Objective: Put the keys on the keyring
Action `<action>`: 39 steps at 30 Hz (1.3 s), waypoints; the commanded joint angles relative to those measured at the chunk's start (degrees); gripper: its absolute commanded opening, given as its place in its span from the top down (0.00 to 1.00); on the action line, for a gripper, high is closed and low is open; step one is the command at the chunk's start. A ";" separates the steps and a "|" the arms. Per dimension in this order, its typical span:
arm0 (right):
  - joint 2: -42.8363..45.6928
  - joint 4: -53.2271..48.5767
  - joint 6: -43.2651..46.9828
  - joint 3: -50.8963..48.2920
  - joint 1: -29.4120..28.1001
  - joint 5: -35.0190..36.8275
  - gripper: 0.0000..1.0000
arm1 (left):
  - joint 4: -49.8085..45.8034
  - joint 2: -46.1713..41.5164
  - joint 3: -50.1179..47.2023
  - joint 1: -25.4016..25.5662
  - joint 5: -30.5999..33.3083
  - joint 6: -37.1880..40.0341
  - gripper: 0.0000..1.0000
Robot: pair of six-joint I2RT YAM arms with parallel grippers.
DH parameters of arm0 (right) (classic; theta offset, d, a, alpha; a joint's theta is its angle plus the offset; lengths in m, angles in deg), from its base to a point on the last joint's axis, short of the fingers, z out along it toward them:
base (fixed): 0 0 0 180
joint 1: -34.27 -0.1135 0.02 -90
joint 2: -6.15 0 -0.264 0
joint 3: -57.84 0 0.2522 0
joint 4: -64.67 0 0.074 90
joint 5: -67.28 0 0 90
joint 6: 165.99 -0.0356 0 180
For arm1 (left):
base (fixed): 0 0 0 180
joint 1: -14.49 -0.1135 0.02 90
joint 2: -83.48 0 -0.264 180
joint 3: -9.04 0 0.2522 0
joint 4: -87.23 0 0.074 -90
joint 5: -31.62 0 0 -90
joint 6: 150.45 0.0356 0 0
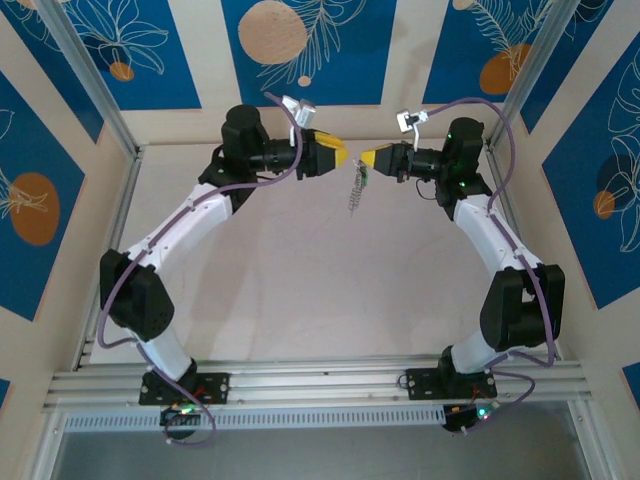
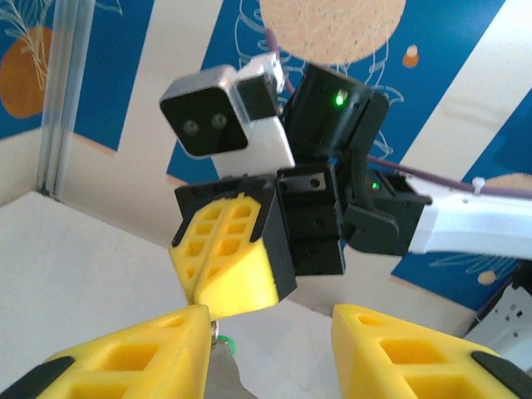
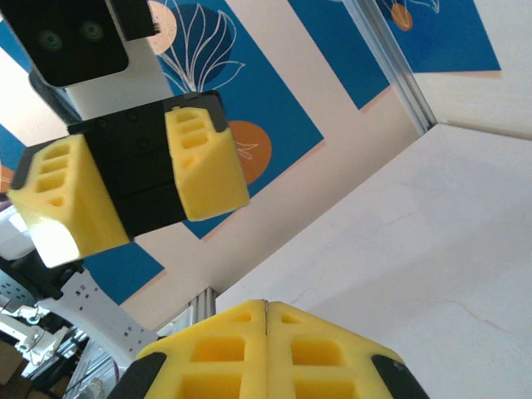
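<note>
The keyring [image 1: 356, 192], a thin grey loop with a fringe of silvery pieces, hangs above the table between the two grippers. It dangles from the tip of my right gripper [image 1: 368, 158], which is shut on it; a thin metal edge shows in the seam of the closed pads [image 3: 266, 304]. In the left wrist view a key [image 2: 228, 343] with a small green head and a silvery blade hangs just under the right gripper [image 2: 202, 301], beside my left gripper's left finger [image 2: 125, 357]. My left gripper [image 1: 341, 157] [image 2: 270, 320] is open, its jaws wide apart and gripping nothing.
The white table [image 1: 300, 280] lies well below both raised grippers. Aluminium frame posts [image 1: 85, 85] and blue patterned walls close in the back and sides. The two grippers face each other tip to tip, a small gap apart.
</note>
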 commanded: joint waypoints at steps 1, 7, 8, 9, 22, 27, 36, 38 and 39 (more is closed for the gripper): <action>-0.32 -3.21 3.15 2.42 -0.58 -3.04 1.00 | -6.13 2.54 3.64 -0.56 -4.88 3.95 0.61; -0.31 -4.63 4.32 2.89 -0.94 -3.84 1.00 | -8.46 5.00 6.30 -0.61 -7.40 4.72 0.66; -0.34 -4.66 4.33 2.87 -0.94 -3.88 1.00 | -8.55 5.23 6.47 -0.60 -7.69 4.61 0.67; -0.39 -4.62 4.33 2.92 -1.03 -4.03 1.00 | -8.55 5.50 6.65 -0.61 -7.93 4.59 0.68; -0.61 -6.04 5.64 3.56 -1.65 -4.56 1.00 | -8.59 7.86 7.66 -0.53 -10.17 3.92 0.75; -0.71 -6.33 5.82 3.80 -1.78 -4.58 1.00 | -8.42 8.33 7.75 -0.53 -10.62 3.88 0.78; -0.75 -6.42 6.00 3.88 -2.03 -4.51 1.00 | -7.31 8.68 7.82 -0.52 -10.37 3.32 0.78; -0.78 -6.42 5.92 3.90 -2.09 -4.45 1.00 | -6.55 8.75 7.94 -0.43 -10.77 2.68 0.81; -0.78 -6.42 5.92 3.85 -2.17 -4.33 1.00 | -6.28 8.84 7.96 -0.43 -11.11 2.42 0.81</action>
